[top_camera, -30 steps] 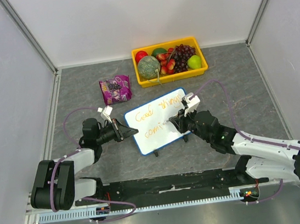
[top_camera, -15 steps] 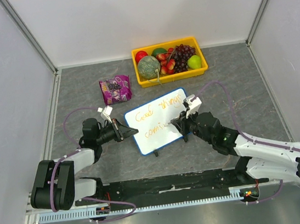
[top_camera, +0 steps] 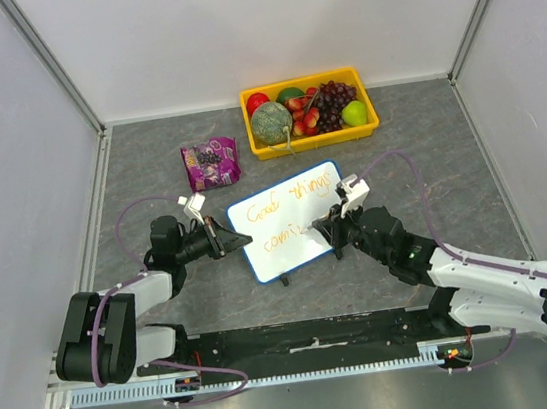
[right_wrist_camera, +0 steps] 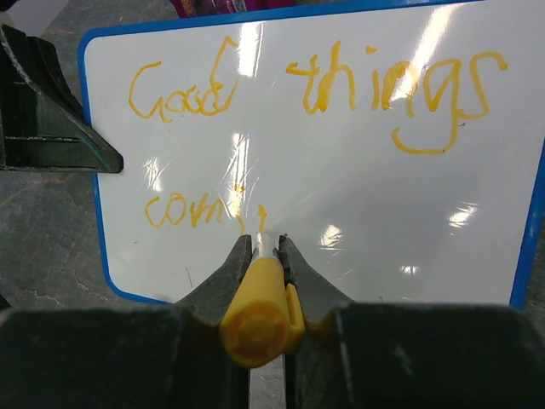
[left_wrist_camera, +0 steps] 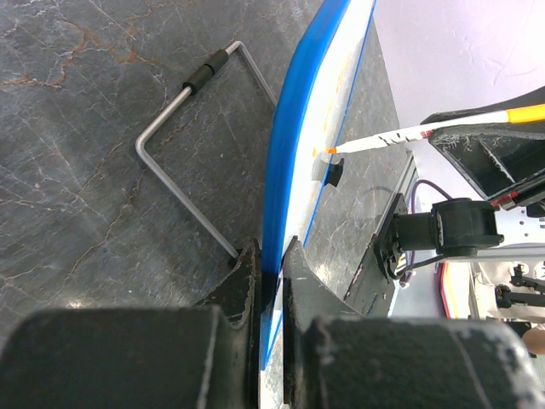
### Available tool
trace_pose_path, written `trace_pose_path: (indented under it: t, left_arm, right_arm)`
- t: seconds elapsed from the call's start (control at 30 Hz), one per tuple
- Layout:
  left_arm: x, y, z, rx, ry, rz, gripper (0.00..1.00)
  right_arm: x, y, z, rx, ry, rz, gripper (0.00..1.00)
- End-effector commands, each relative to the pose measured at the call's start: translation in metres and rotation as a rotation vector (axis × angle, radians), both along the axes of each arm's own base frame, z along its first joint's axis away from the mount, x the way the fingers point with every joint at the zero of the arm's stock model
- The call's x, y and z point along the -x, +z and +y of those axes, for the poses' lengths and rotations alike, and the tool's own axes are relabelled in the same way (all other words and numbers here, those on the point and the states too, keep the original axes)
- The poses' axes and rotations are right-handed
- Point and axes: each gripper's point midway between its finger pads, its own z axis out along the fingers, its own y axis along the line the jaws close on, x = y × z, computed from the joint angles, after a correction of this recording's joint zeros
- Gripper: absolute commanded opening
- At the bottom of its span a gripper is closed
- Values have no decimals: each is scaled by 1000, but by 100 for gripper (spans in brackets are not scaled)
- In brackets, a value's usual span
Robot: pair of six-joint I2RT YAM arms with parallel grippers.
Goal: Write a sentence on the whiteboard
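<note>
- We see the whiteboard (top_camera: 289,221) mid-bench (top_camera: 427,144), turned at an angle, standing between the two arms and nearer to them than the yellow tray (top_camera: 314,143) of fruit and the purple snack bag (top_camera: 211,162).
- The left end effector (top_camera: 243,241) is clenched on the board's left edge. In the left wrist view its two dark fingers (left_wrist_camera: 247,277) pinch the blue rim (left_wrist_camera: 294,119) from either side, the board seen almost edge-on.
- Beside that rim, a bent wire leg (left_wrist_camera: 207,70) with a black sleeve reaches out over the grey bench surface.
- The right end effector (top_camera: 326,223) is closed around a yellow-bodied marker (right_wrist_camera: 260,311). The pen's tip points at the board's lower half, and the tip looks to be at the white face, though we cannot tell for certain that it touches.
- The sentence (right_wrist_camera: 315,94) is in orange cursive on two lines: the upper line reads "Good things", and the lower one shows "com" plus a short stroke or two just ahead of the marker tip.
- From the left wrist camera, the marker (left_wrist_camera: 426,129) comes in from the right, its orange nib meeting the board's face near the rim.
</note>
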Motion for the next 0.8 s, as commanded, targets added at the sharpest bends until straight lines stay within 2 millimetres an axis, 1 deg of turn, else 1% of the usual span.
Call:
trace_pose_path:
  t: [0.0,0.2,0.4,0.53,0.77]
  left_arm:
    - [-9,-36,21,-114,144,88,2]
    - [-9,-36,21,-111,142,88,2]
    - [-9,-36,21,-111,142,88,2]
    - [-9,-36,21,-113,143,86,2]
    - [-9,-36,21,-112,141,86,2]
  right_arm:
    - [-15,17,0,3,-54,-43,0]
    - [-23,30,0,16,-78,-73,0]
    - [-29,30,-4,53,-110,-75,0]
    - [-26,24,-4,63,-93,-61,0]
    - [-15,6,-8,82,-63,-20,0]
